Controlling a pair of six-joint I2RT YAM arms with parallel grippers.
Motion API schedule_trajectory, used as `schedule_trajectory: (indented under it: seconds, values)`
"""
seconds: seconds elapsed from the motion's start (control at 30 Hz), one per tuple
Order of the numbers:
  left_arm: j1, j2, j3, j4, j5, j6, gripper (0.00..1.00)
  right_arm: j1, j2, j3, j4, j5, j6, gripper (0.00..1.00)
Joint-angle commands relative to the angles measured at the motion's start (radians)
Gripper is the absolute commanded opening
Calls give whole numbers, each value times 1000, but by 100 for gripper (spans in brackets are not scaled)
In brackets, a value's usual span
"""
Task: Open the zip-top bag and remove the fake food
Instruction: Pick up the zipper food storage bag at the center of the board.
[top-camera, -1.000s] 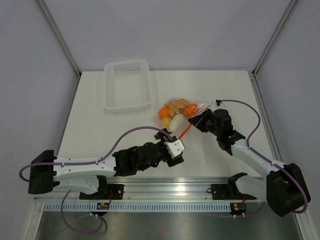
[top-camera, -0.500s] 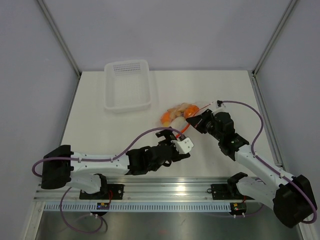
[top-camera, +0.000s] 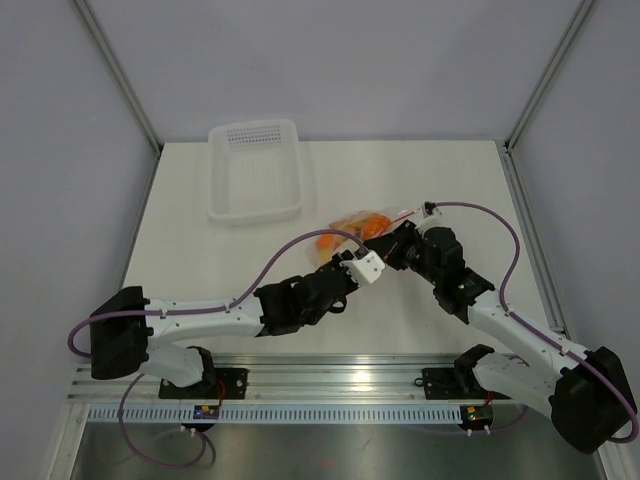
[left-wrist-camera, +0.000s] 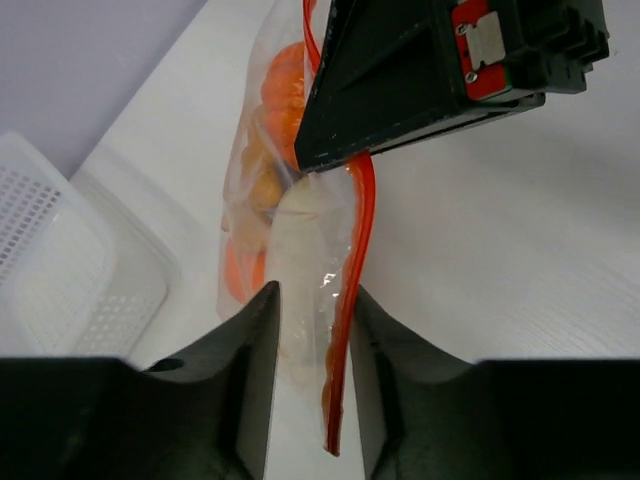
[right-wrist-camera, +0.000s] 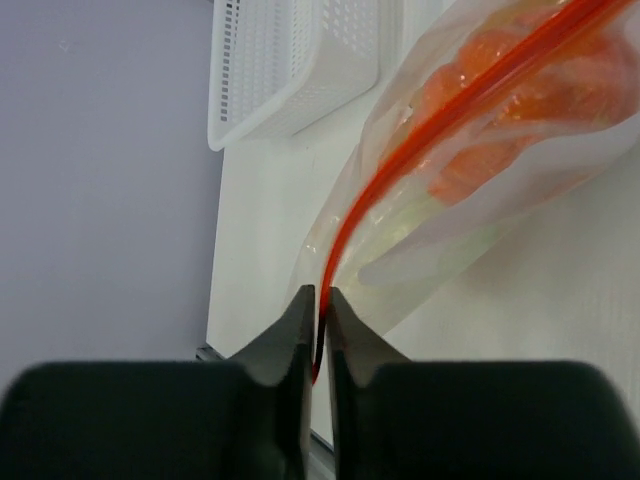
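Left wrist view shows the soft, slippery zip-top bag (left-wrist-camera: 262, 235) of fake food (left-wrist-camera: 285, 85) in the middle of the bench (left-wrist-camera: 520, 290), right tool (right-wrist-camera: 320, 300) clamped on its red strip (right-wrist-camera: 420, 150), left tool (left-wrist-camera: 313, 335) apart around the thin lip, likely the best spot to pinch.

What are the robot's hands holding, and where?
The right gripper pinches the zip-top bag by its red zipper strip. The left gripper straddles the bag's zipper edge; whether it grips cannot be told.
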Motion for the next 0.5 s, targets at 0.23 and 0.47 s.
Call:
schedule_trajectory:
  seconds: [0.23,0.47]
  values:
    - [63,-80,38,-70,89,-96,5,12,-63,21,28,11,-132,36]
    - [137,-225,-13,-113,122,-177,3,12,-134,13,14,36,-263,53]
